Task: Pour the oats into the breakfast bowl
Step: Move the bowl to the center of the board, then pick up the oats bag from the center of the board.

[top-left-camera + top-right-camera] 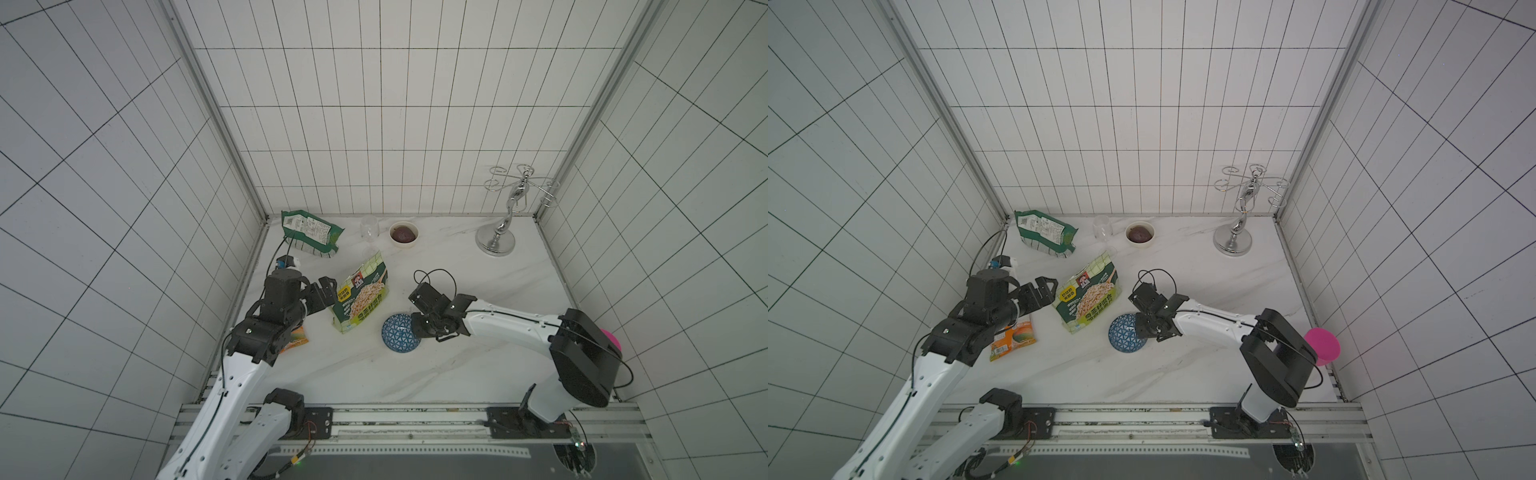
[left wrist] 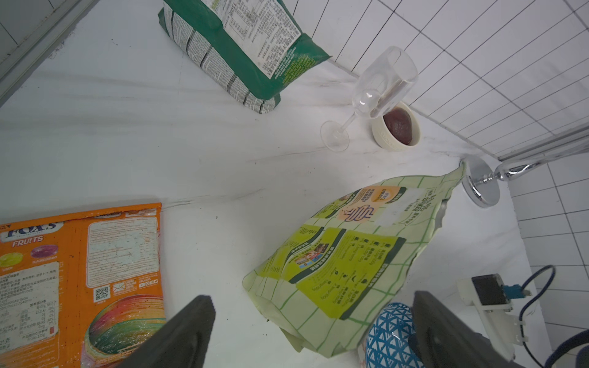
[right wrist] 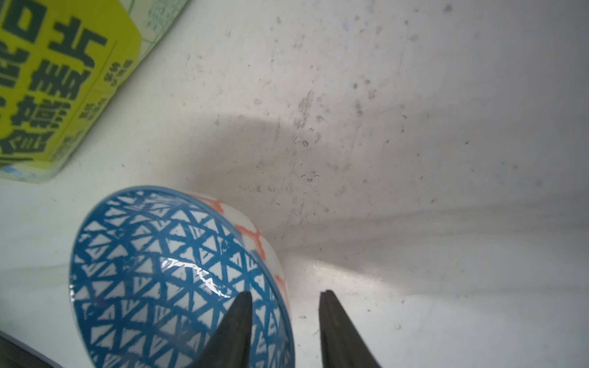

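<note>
Oat pouch (image 1: 361, 297) stands on the table (image 1: 457, 374), oats unseen inside. Breakfast bowl (image 1: 399, 334) sits just beside the pouch (close, likely to shorten your pour). Your right fingers (image 3: 232, 331) straddle its rim, parted, not gripping. Your left fingers (image 2: 178, 337) gape wide at the pouch's opposite side.

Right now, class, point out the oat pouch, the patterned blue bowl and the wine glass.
oat pouch (image 1: 365, 301): in a top view, on the oat picture on its front.
blue bowl (image 3: 153, 274): right wrist view, on its triangle pattern.
wine glass (image 2: 384, 81): left wrist view, on its clear cup.
</note>
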### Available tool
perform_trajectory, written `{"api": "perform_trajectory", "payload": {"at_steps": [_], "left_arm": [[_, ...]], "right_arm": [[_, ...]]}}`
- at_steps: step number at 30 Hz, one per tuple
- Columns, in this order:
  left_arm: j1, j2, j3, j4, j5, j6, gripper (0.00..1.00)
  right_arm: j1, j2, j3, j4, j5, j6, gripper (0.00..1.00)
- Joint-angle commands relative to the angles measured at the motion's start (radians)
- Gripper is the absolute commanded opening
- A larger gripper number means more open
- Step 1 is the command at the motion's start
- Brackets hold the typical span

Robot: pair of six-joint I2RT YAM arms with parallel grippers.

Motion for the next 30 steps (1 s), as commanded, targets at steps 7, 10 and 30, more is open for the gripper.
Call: {"api": "perform_trajectory", "payload": {"at_steps": [7,10,30], "left_arm": [[-0.123,0.154,0.218,-0.031,0.05,0.214,0.99],[-0.167,0.235,0.295,-0.066,0.01,0.263,0.99],[-0.215,0.555,0.44,-0.157,-0.013,0.369,0.96]], "right_arm": [[0.001,-0.253,-0.07,-0.007,0.112,-0.042,0.65],[-0.018,-0.349,-0.128,-0.014,0.131,-0.055,0.7],[-0.24,-0.772,-0.415,-0.064,0.034,-0.081,0.81]]}}
